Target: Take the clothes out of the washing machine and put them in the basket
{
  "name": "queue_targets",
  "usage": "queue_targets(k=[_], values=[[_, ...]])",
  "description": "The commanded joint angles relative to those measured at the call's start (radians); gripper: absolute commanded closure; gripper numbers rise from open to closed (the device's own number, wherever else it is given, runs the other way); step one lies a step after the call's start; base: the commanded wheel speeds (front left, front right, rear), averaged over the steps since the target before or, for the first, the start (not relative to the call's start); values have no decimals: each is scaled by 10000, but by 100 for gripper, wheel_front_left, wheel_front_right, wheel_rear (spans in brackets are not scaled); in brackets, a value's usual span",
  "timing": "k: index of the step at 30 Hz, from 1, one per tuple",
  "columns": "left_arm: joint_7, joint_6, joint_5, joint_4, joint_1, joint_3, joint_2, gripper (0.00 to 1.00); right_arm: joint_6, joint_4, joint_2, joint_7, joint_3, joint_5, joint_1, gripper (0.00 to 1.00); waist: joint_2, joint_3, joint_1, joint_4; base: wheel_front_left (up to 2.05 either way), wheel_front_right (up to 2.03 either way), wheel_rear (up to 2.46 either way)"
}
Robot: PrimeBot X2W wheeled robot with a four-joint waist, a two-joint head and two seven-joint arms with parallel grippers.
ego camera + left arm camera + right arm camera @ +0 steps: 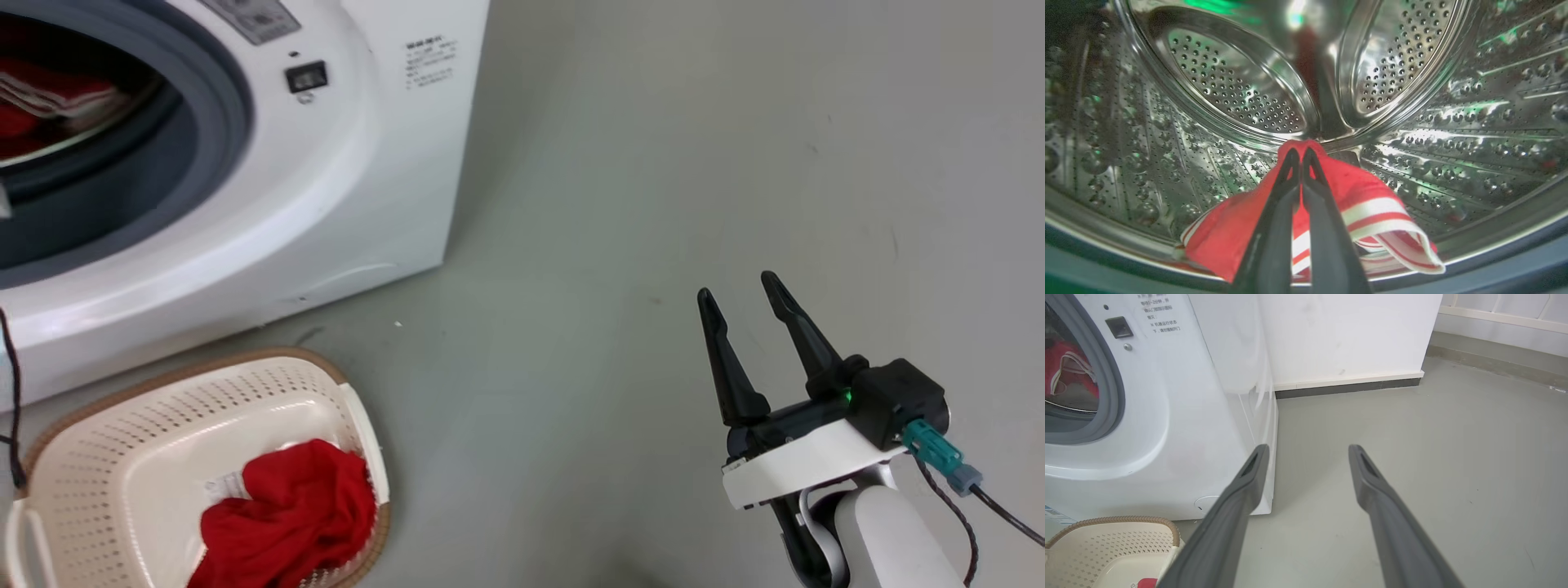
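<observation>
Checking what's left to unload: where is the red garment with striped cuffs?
In the left wrist view, the red garment is low inside the washing machine drum, pinched by the left hand and draping toward the front rim.

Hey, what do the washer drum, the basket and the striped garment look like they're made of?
Drum: polished steel, probably stainless; mirror glints, punched holes.
Basket: matte cream plastic, moulded perforations; brown rim looks woven.
Striped garment: soft fabric; it folds and drapes.

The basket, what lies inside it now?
A crumpled red garment lies in the basket, beside a paper label on its bottom. What is under the garment is covered.
</observation>
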Motion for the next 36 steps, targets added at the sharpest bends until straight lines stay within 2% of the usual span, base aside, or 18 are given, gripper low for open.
queue_targets(k=[1, 14, 21, 30, 36], values=[[-63, 71, -69, -256, 256, 98, -109, 100, -7, 31, 0, -20, -58, -101, 124, 0, 0, -529, 1, 394, 0, 0, 0], [-55, 261, -179, -3367, 3390, 557, -1511, 100, -7, 44, 0, 238, -532, -576, 823, 0, 0, -2322, 1, 1472, 0, 0, 0], [-20, 334, -183, -5099, 4790, 413, -1907, 100, -7, -226, 0, 613, -723, -825, 1380, 0, 0, -3227, 1, 1985, 0, 0, 0], [1127, 697, -174, -8119, 6779, 56, -2271, 100, -7, -712, 0, 1010, -1063, -992, 1958, 0, 0, -3777, 1, 2730, 0, 0, 0], [1771, 931, -314, -9368, 8222, -209, -2613, 100, -7, -993, 2, 1185, -1086, -1041, 2039, 0, 0, -3675, 1, 3018, 0, 0, 0]])
